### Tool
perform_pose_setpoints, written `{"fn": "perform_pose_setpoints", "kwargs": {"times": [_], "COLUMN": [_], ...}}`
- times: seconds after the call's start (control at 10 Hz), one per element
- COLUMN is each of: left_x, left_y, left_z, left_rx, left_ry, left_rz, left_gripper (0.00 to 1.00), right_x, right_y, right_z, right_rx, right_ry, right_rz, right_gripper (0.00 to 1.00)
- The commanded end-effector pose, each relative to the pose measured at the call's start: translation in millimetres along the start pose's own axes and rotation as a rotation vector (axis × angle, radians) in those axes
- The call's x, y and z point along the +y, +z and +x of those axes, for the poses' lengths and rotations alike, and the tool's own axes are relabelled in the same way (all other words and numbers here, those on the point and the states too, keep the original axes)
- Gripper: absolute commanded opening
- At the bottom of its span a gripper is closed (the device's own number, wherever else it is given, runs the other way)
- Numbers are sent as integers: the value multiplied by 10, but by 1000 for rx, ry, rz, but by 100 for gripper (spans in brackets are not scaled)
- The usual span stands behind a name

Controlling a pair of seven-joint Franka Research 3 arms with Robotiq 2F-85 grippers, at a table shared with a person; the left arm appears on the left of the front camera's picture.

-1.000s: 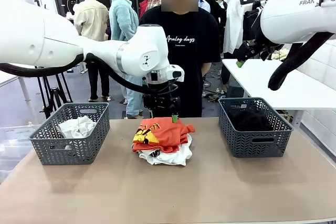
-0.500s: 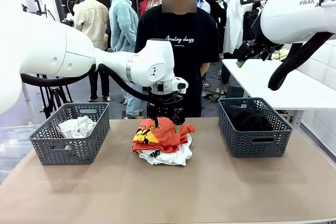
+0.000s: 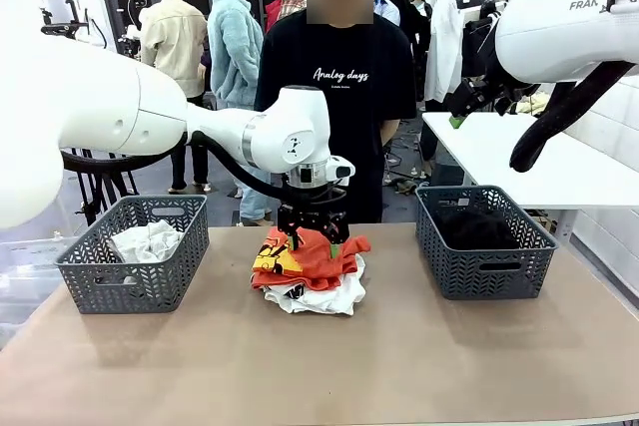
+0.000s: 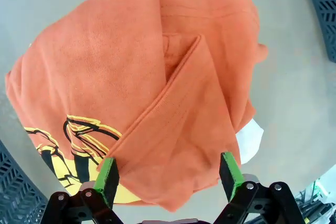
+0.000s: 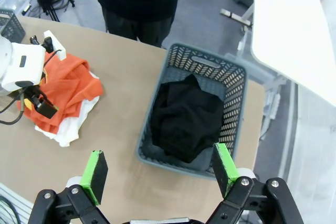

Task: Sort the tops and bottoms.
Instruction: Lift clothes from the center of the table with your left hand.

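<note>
The tops lie in a pile mid-table: an orange-red T-shirt (image 3: 312, 254) with a yellow and black print on top of white shirts (image 3: 321, 298). My left gripper (image 3: 315, 233) is down on the orange shirt (image 4: 131, 77). It is open (image 4: 169, 174), with its green pads either side of a raised fold. More white tops (image 3: 148, 241) lie in the left basket (image 3: 100, 286). A black bottom (image 3: 471, 226) lies in the right basket (image 3: 489, 276). High above that basket (image 5: 205, 64) and its black garment (image 5: 188, 120), my right gripper (image 5: 160, 169) hangs open and holds nothing.
A person in a black printed T-shirt (image 3: 344, 87) stands at the table's far edge behind the pile. A white table (image 3: 539, 157) stands at the back right. Bare tabletop (image 3: 329, 366) stretches in front of the pile and baskets.
My left gripper has come down from above the pile onto the orange T-shirt, staying open. The right arm has not moved.
</note>
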State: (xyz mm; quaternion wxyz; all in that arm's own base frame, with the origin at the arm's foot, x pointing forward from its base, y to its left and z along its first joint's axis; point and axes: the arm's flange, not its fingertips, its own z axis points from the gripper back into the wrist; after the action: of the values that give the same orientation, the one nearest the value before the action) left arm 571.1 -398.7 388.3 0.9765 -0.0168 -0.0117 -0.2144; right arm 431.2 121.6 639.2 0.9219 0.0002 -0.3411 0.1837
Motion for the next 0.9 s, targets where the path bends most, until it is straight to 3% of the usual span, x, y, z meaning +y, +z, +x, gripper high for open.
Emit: {"fn": "perform_pose_setpoints", "kwargs": {"times": [0.0, 0.4, 0.8], "left_x": [-25, -43, 45], "left_y": [6, -25, -67], "left_z": [25, 40, -22], "left_rx": [9, 20, 36], "left_ry": [26, 28, 50], "left_rz": [4, 0, -7], "left_gripper": [81, 2, 0], "right_x": [4, 4, 4], "right_y": [-7, -7, -7], "right_z": [3, 3, 3], "right_rx": [6, 6, 6], "right_ry": [3, 3, 3], "right_rz": [-19, -19, -19], "right_gripper": [100, 100, 100]}}
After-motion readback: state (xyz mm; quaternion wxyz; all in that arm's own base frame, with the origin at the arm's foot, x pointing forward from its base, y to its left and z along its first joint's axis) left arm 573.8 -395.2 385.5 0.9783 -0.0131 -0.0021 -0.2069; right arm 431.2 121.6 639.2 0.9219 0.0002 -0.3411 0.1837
